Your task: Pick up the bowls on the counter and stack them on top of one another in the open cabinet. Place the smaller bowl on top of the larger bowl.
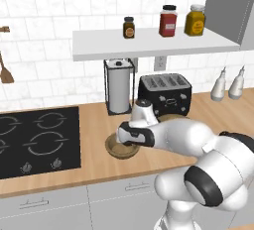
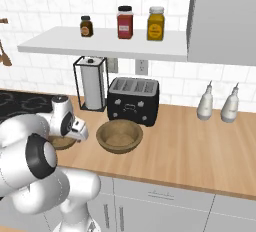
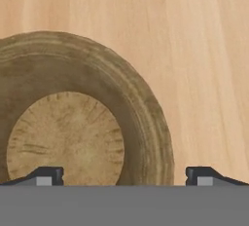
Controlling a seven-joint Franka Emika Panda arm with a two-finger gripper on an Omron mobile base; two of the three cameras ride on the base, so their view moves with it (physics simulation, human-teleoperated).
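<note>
Right base view shows the surface [image 2: 200, 141] carrying the larger bowl [image 2: 119, 136] in front of the toaster [image 2: 133, 100], the smaller bowl [image 2: 61, 142] at its 9 o'clock. Hand [image 3: 124, 176] hovers low over that smaller bowl [image 3: 73, 122], fingers spread apart, one each side of its rim

Bare bench [image 2: 190, 146] lies open to the right of the larger bowl [image 2: 119, 136] and along the near edge. Behind, the way is crowded: a black toaster [image 2: 133, 100] stands just beyond that bowl, with a paper-towel holder [image 2: 91, 83] to its left. The open cabinet [image 2: 75, 46] overhangs both (three jars [image 2: 124, 22] fill its middle, leaving free shelf at the left end). The gripper [image 3: 124, 176] hangs low with jaws spread, one tip over the smaller bowl [image 3: 82, 118], the other over bare wood.
</note>
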